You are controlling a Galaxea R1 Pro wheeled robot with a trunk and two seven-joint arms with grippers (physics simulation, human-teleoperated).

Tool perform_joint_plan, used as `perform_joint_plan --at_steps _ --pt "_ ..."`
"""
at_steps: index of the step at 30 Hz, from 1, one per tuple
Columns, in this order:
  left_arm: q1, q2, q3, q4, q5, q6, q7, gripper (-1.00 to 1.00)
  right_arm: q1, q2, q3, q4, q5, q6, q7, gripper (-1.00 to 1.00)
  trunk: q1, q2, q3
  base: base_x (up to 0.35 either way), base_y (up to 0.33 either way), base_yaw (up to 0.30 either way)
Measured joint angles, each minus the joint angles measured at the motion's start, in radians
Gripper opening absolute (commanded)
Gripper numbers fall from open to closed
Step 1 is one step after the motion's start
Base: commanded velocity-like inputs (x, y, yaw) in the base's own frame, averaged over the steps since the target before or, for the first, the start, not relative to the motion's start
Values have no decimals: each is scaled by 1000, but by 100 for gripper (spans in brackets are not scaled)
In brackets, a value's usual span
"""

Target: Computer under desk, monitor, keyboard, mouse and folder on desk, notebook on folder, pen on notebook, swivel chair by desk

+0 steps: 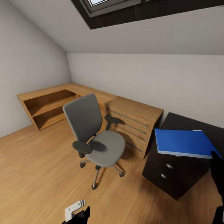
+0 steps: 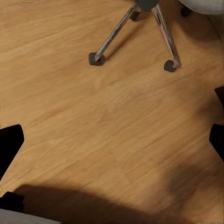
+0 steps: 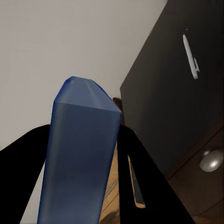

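Right end effector (image 3: 84,154) was clenched on the folder (image 1: 183,143), its two black fingers (image 3: 140,177) pressed against either face of the blue cover in the right wrist view. In the head view the folder was held roughly flat, above the near corner of the black bench (image 1: 186,123) and its drawer unit (image 1: 171,174), not resting on the surface as far as could be judged. The pen (image 3: 190,57) lay on the bench top, well apart from the folder.

Left end effector (image 2: 112,140) was released, fingertips (image 2: 9,144) spread wide over bare wood floor (image 2: 93,116), grasping nothing.

Swivel chair (image 1: 96,133) stood on the floor between the wooden dresser (image 1: 133,121) and the robot, seat empty, just beside the dresser and near the bench. Its metal legs and castors (image 2: 95,59) showed in the left wrist view.
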Motion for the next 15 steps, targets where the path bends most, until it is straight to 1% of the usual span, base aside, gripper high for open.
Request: perform_joint_plan --at_steps 10,12,13,15 --pt "0 -1 0 38 1 7 -2 100 0 -2 -5 1 0 -1 0 -100 -38 70 31 0 0 -270" --pt "0 0 1 50 2 8 -5 100 0 -3 -13 2 0 -1 -1 -100 -46 84 38 0 0 -270" --pt "0 1 2 58 3 9 -6 100 0 -3 -15 2 0 -1 -1 -100 -50 91 41 0 0 -270" --pt "0 5 6 111 3 12 -10 100 0 -3 -18 2 0 -1 -1 -100 -58 105 47 0 0 -270"
